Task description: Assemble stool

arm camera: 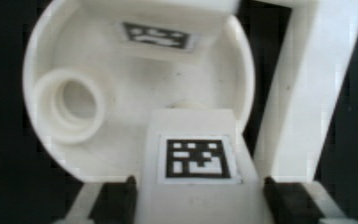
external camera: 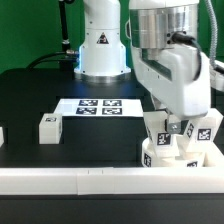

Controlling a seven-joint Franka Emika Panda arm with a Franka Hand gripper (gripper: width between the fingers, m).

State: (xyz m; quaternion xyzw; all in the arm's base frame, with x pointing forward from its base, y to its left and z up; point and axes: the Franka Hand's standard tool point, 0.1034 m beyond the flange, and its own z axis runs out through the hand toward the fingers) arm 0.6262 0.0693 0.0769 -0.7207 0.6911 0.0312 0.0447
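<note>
The white round seat (arm camera: pixel 87 120) with a round socket hole lies flat at the exterior view's right (external camera: pixel 155 150), against the long white bar. My gripper (external camera: pixel 178 126) is lowered over it. In the wrist view my gripper (arm camera: pixel 202 205) is shut on a white tagged leg (arm camera: pixel 197 150) that stands up from the seat's face. Dark fingers (arm camera: pixel 114 205) press on both of the leg's sides. A second leg (arm camera: pixel 304 90) stands up from the seat beside it and also shows in the exterior view (external camera: pixel 207 132). A third leg (external camera: pixel 48 127) lies loose at the exterior view's left.
The marker board (external camera: pixel 100 105) lies flat in the middle of the black table, in front of the arm's base. The long white bar (external camera: pixel 90 178) runs along the table's near edge. A small white object (external camera: pixel 2 134) is cut off by the exterior view's left edge.
</note>
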